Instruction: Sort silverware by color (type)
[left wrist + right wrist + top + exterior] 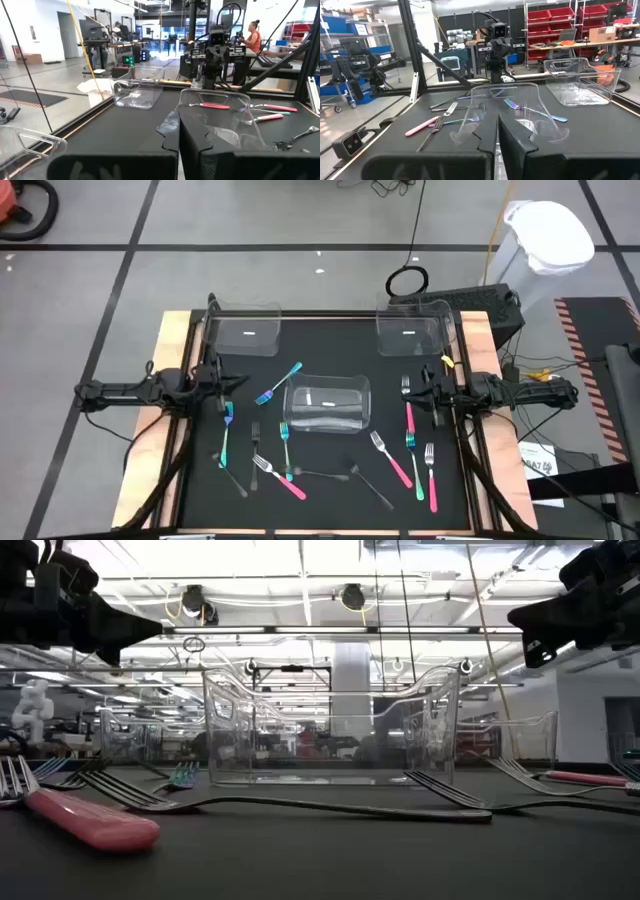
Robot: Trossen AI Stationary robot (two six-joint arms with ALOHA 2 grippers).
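Both arms wait at the worktop point(330, 330) edges, nothing held. Left gripper point(232, 383) sits at the left edge w/ fingers closed tight, empty; right gripper point(420, 388) at the right edge, fingers also pressed together, empty.

Silverware is loose on the black mat around the centre bin point(327, 404) — none inside any bin. Left side: a blue-teal fork point(280, 383) lies diagonal just beside the centre bin's upper-left corner; a teal-handled piece point(226, 430) lies lengthwise near the left gripper. In front of the centre bin: a teal fork point(286, 448), a dark grey fork point(256, 436), a pink-handled fork point(279, 478) lying diagonal, plus grey forks point(325, 474). Right side: a pink fork point(409, 410) near the right gripper, another pink fork point(392, 458) angled below the bin's right corner, a teal fork point(413, 460) and a pink fork point(431, 472) close together.

Two more clear bins at the far edge — left bin point(243, 332), right bin point(412, 330) — look empty. In the low view a pink handle point(90, 821) lies nearest the camera.
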